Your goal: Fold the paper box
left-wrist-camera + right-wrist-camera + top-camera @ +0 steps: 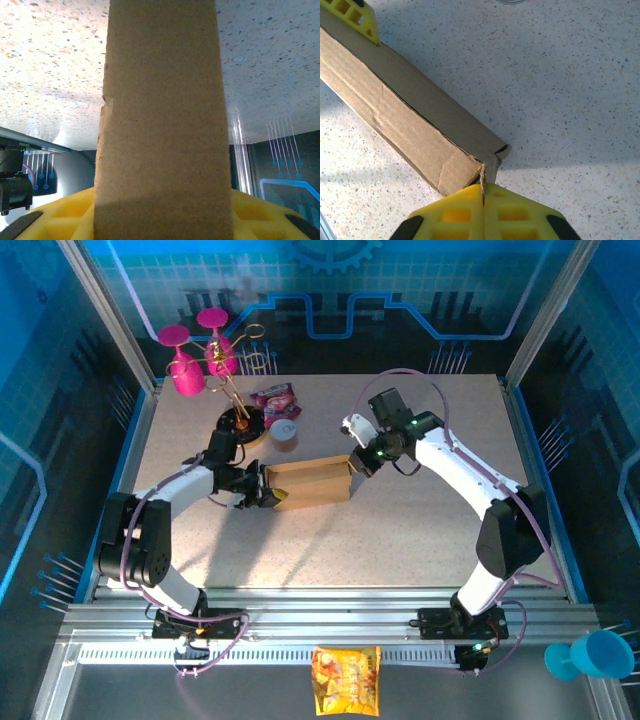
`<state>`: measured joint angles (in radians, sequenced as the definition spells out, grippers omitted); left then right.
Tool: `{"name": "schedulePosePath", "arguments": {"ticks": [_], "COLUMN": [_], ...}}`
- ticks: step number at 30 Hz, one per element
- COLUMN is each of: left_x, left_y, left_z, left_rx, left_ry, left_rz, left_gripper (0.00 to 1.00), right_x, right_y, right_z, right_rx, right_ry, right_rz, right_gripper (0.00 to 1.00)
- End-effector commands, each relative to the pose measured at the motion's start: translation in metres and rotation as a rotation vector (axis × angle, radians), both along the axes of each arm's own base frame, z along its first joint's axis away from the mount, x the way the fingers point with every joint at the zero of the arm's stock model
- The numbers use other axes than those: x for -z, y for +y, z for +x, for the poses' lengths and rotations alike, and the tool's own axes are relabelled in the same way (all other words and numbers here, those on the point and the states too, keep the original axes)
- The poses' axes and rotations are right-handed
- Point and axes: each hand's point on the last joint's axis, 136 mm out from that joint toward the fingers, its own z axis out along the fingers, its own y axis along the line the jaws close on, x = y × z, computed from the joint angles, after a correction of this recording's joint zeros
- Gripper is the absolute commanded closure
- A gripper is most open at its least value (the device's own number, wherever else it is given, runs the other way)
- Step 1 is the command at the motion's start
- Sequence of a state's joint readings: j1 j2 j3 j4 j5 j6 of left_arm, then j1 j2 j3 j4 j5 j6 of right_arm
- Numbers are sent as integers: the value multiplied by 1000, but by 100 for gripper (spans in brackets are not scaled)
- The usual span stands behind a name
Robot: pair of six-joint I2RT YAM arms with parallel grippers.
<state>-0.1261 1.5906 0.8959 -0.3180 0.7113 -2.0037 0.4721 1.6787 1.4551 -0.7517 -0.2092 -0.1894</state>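
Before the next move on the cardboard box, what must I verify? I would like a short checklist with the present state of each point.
1. Left end effector grips one end of the paper box: ok, cardboard stands between its fingers.
2. Right end effector is at the opposite end: ok, its fingers are shut together right at the box corner.
3. Right end effector has a flap pinched: ok, the fingers meet with a thin cardboard edge between them.
4. That box corner is closed neatly: not ok, it is creased and a small gap shows.
5. Small round container is apart from the box: ok.
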Motion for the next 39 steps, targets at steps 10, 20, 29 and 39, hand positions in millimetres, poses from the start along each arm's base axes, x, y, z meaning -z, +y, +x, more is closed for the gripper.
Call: {"name": "schedulePosePath", "arguments": {"ticks": [10,20,29,39], "left_x": [30,29,29,29], "left_y": [18,19,21,22], "left_z": [-11,-7,-7,-6], "left_rx": [-205,-237,-253,-266], "left_ry": [277,285,288,289], "left_rz": [64,69,73,74], "left_gripper": [92,93,95,95], "right_x": [-2,2,6,18], "right_y": [16,19,22,16], "right_z": [-7,-10,-13,-20], "right_rx": [90,288,372,410], "right_ry": [23,78,121,122], "right_rz": [40,141,212,231], "right_gripper": [100,100,100,100]}}
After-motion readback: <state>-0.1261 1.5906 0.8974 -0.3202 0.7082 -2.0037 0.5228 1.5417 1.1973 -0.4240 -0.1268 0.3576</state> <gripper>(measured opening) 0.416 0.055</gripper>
